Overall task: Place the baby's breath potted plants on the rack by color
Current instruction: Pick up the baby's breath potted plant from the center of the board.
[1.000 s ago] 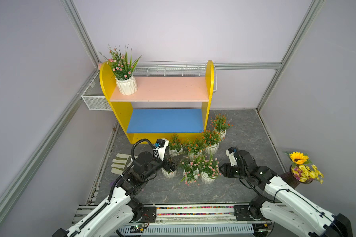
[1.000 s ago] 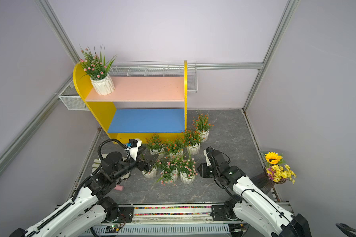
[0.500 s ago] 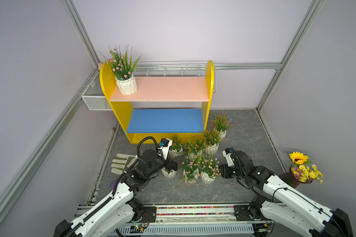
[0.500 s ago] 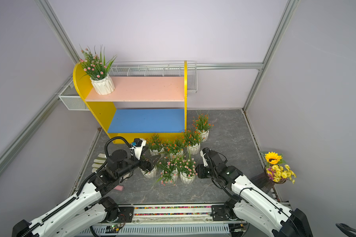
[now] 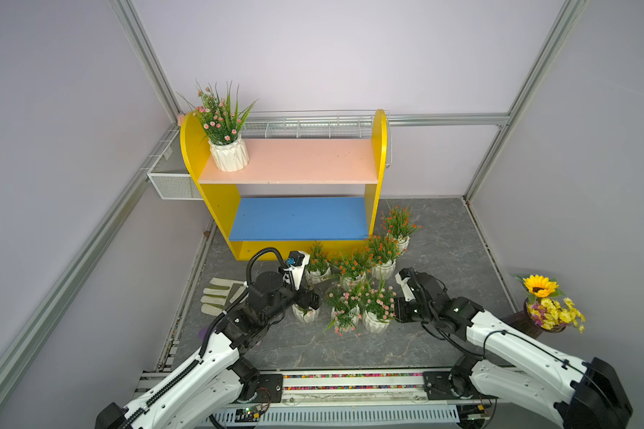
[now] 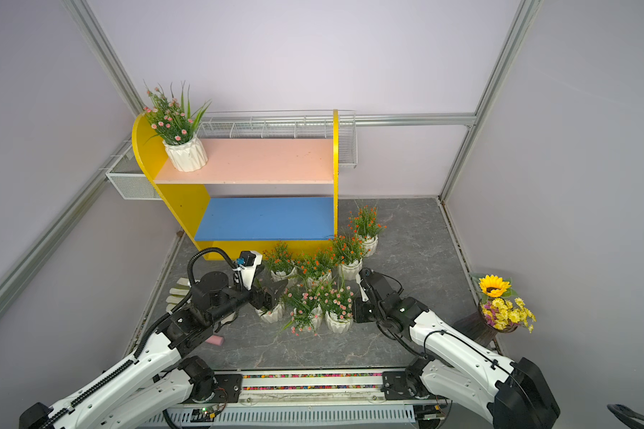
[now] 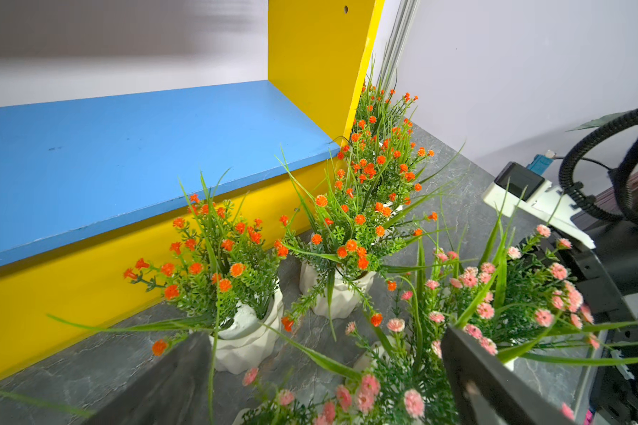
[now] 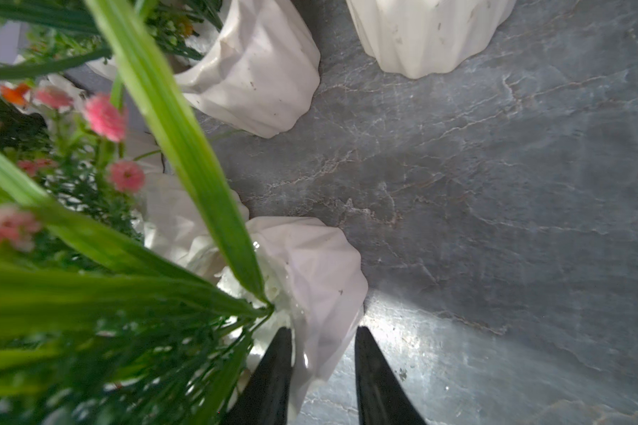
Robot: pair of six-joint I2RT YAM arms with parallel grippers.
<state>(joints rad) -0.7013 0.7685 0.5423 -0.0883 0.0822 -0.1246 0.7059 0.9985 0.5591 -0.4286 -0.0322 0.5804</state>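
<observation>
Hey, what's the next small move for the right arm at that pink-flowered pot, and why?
Probably close the right pincer firmly on the pink-flowered pot. In the right wrist view its fingers straddle the pot's wall, one inside the rim, one outside, so the grip looks lined up; the pot stands on the floor, not yet lifted toward the rack.

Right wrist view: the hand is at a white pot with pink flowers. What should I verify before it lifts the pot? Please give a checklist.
1. Right hand straddles the wall of the pot, one finger inside, one outside: ok.
2. Grip is firm: cannot tell.
3. Foliage free of the neighbouring pink plant: not ok, leaves mingle.
4. Pink board has room beside the plant already there: ok.
5. Left hand open, holding nothing: ok.
</observation>
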